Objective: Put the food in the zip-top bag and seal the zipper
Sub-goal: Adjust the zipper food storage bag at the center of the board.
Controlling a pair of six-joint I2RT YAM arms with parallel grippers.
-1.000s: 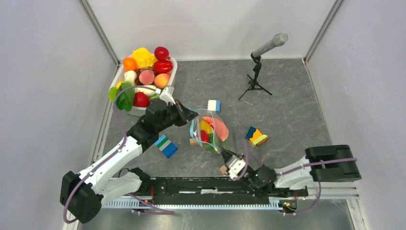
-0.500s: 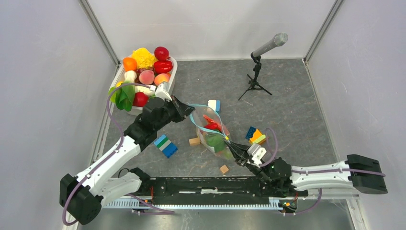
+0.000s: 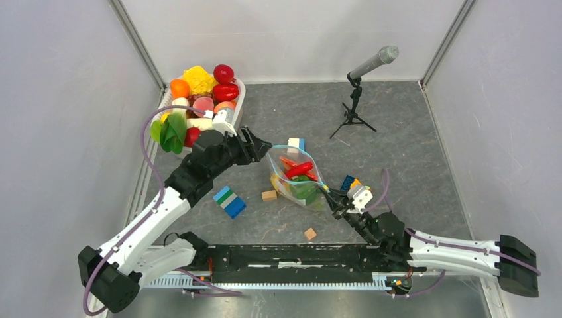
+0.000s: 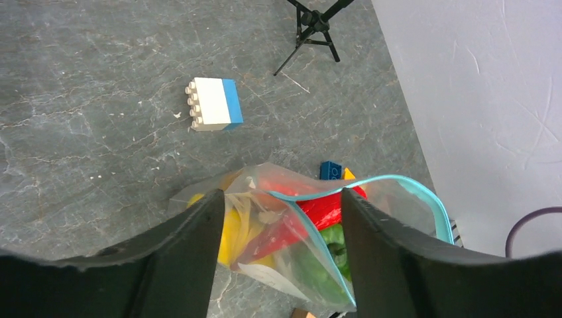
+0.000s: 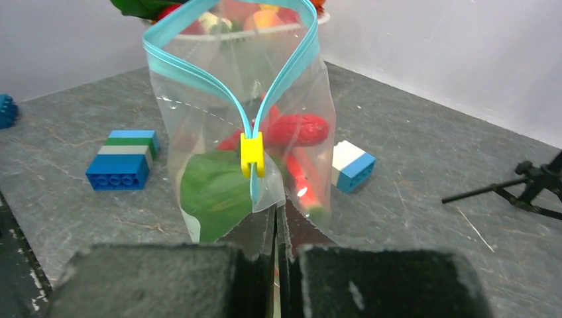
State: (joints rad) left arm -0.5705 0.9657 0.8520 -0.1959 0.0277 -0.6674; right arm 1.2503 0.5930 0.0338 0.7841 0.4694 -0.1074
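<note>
My left gripper (image 4: 281,202) spread wide at the 10 o'clock corner of the zip-top bag (image 3: 295,175), my right gripper (image 5: 277,228) pressed together pinching its 4 o'clock end under the yellow slider (image 5: 252,154), zipper (image 5: 199,78) gaping, toy food (image 5: 298,129) inside, bag mid-table.

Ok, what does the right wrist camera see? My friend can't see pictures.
The shut right pincer pinches the end of a clear zip-top bag, its light-blue zipper open in a loop above a yellow slider. Red and green toy food sits inside. A striped block lies at picture left, a white-and-blue block at picture right, on a grey table.
</note>
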